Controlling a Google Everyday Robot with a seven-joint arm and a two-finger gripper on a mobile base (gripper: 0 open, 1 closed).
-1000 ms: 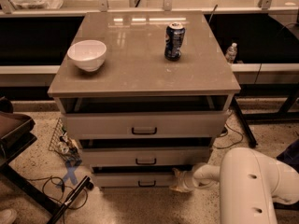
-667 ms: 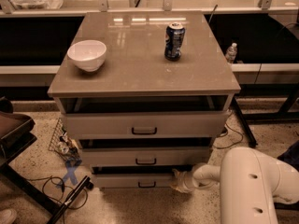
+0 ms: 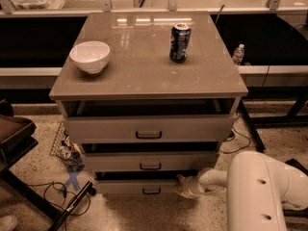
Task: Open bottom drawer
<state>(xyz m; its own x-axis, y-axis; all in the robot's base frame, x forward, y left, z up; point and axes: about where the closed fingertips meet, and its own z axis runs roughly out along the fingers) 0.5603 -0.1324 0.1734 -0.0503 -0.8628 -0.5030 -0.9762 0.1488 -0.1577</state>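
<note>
Step in hand: opening the bottom drawer (image 3: 126,186), judged to be at an early stage. A dark strip shows above its front, so it may be out a little, but none of its interior is visible.
Task's thing: the lowest of three fronts in the grey-beige cabinet (image 3: 144,78), just above the floor and under the middle drawer (image 3: 115,161). Its black bar handle (image 3: 151,191) sits mid-front.
Gripper (image 3: 184,184): low at the right end of the bottom drawer's front, on the end of the white arm (image 3: 260,191). It is beside the handle, not on it.
Claw state: cannot tell whether apart or together. It seems to meet the front's right edge, and nothing is seen held.
Next move: likely a sure purchase on that edge or the handle, then a straight, level pull outward.
Cabinet top: a white bowl (image 3: 90,56) and a soda can (image 3: 180,42), both well apart from the work.
</note>
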